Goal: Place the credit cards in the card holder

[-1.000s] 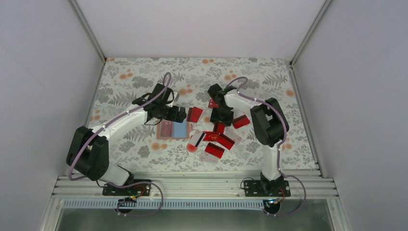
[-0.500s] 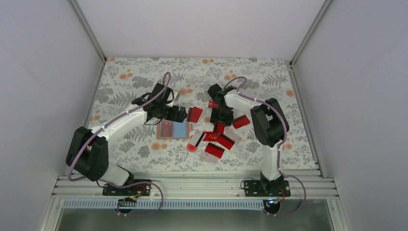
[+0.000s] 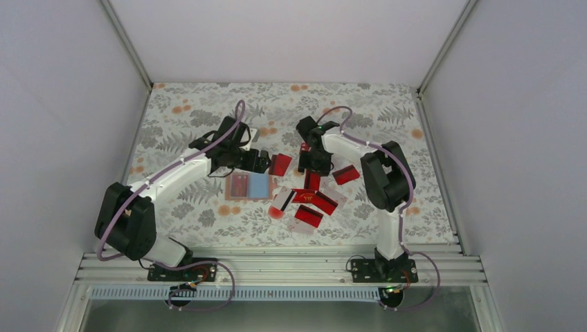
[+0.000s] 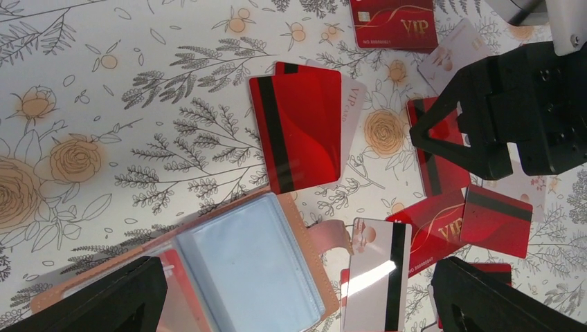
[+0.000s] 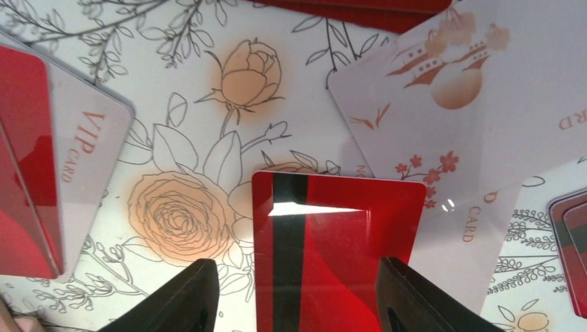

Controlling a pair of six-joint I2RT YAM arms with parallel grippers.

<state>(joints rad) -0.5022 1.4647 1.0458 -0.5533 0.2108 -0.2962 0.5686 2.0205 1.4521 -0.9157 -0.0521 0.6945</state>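
— What is the left hand (image 4: 299, 277) doing?

— Its fingers stand wide apart and hold nothing. Between them, right beneath the hand, lies the card holder (image 4: 242, 256), folded open on the table (image 4: 104, 104) with its light blue sleeve facing up. Just beyond the fingertips, past the holder's far edge, a red card with a black stripe (image 4: 297, 131) lies flat.

— And the right hand (image 5: 297, 270)?

— Spread as well. A red striped card (image 5: 339, 235) lies flat between its fingers; I cannot tell whether they touch it. Beyond the fingertips sits a pale floral card (image 5: 471, 90), and off to one side a pale VIP card (image 5: 83, 152). Most of the other credit cards (image 3: 315, 202) lie scattered near this hand, outside the holder.
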